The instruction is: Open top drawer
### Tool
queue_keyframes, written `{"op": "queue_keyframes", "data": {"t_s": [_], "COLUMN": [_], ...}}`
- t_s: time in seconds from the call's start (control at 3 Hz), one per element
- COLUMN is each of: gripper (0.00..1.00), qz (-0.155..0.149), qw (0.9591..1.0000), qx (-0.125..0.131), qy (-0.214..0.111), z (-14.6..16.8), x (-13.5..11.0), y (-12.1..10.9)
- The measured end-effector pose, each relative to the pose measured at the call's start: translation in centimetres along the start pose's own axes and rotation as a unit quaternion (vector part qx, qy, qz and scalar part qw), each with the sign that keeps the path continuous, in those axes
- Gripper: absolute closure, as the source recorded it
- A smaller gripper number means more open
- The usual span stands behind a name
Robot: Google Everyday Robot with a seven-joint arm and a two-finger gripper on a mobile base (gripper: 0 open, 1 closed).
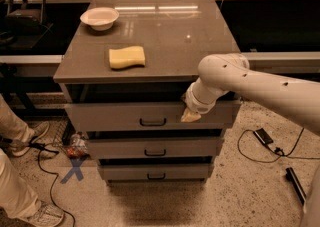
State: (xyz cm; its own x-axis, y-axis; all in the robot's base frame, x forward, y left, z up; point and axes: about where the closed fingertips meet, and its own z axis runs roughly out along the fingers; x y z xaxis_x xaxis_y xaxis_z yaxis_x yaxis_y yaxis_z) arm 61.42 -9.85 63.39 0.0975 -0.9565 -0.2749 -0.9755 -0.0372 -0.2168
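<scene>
The top drawer (115,117) is the widest grey front of the three-drawer cabinet, with a small dark loop handle (152,122) at its centre. A dark gap shows between its upper edge and the cabinet top. My gripper (191,116) hangs from the white arm that comes in from the right. Its beige tip lies against the drawer front, to the right of the handle and apart from it. The two narrower drawers (150,148) sit below.
A yellow sponge (127,57) and a white bowl (99,18) lie on the cabinet top (175,36). A person's legs and shoes (20,181) are at the left. Cables (265,143) run on the floor at the right. A blue X mark (75,170) is on the floor.
</scene>
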Motion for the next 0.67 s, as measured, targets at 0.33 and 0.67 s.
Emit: {"op": "queue_keyframes", "data": {"t_s": [0.33,0.67], "gripper": [0.88,1.00], "qz": [0.000,0.000], "qw": [1.0000,1.0000], "qx": [0.000,0.000], "qy": [0.000,0.000], "z": [-0.53,-0.88], "x": [-0.16,-0.26], "y": [-0.12,-0.20]}}
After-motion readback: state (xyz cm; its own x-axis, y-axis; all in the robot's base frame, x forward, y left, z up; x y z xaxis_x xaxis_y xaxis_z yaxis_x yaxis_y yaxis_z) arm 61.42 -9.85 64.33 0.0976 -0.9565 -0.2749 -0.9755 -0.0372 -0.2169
